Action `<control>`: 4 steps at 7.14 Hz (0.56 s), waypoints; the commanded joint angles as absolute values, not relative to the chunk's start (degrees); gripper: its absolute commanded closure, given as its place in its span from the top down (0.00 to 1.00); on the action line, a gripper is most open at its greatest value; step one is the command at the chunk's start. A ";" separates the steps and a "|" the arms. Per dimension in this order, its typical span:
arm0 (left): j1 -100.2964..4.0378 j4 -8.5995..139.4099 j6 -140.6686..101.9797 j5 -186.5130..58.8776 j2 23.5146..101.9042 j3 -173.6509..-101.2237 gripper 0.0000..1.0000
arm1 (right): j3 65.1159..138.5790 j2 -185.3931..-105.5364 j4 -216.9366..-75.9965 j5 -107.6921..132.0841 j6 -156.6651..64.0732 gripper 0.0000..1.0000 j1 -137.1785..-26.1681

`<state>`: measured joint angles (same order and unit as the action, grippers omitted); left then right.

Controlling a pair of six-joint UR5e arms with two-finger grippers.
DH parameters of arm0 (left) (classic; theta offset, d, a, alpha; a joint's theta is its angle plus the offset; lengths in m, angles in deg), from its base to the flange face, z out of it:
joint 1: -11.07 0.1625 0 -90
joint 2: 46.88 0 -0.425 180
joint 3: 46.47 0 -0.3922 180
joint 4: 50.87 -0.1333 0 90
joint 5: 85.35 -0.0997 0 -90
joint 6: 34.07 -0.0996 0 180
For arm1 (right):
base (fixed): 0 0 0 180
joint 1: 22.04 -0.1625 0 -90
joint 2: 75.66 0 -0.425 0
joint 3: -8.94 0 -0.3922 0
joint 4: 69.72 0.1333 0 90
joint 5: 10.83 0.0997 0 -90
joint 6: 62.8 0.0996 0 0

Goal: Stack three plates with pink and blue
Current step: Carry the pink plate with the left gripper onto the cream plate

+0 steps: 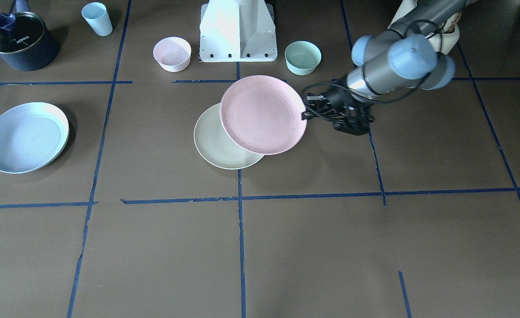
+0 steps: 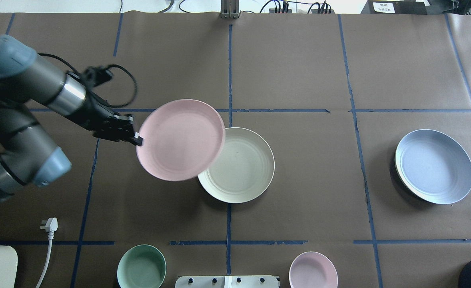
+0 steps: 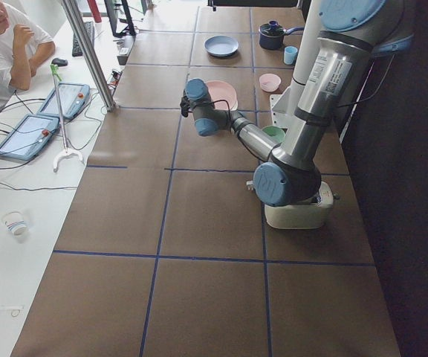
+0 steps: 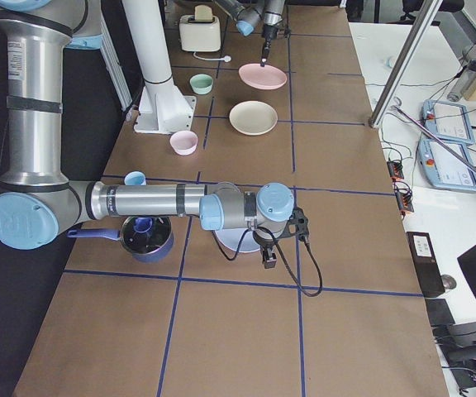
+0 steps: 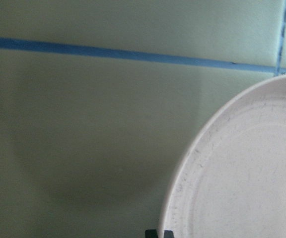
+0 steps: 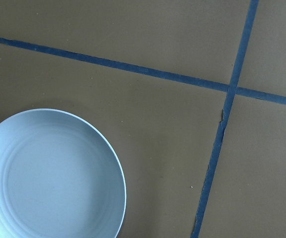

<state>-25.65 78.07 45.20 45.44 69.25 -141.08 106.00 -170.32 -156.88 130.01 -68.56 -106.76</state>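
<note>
My left gripper is shut on the near-left rim of the pale pink plate and holds it tilted above the table. The pink plate overlaps the left edge of the cream-white plate, which lies flat at the table's middle. In the front view the pink plate covers part of the cream plate. The pale blue plate lies alone at the right; the right wrist view looks down on it. My right gripper shows only in the exterior right view, so I cannot tell whether it is open or shut.
A small pink bowl and a mint bowl flank the robot base. A light blue cup and a dark lidded pot stand at the robot's right rear. A white plug and cable lie near the left.
</note>
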 commanded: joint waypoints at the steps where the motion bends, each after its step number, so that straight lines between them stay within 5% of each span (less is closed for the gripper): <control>1: -18.12 77.71 47.23 34.28 72.12 -139.55 0.00 | 105.97 -170.32 -156.91 129.97 -68.51 1.00 -106.59; 4: -19.34 77.62 47.05 31.39 72.12 -139.19 0.00 | 106.15 -170.23 -156.82 129.89 -68.60 1.00 -106.59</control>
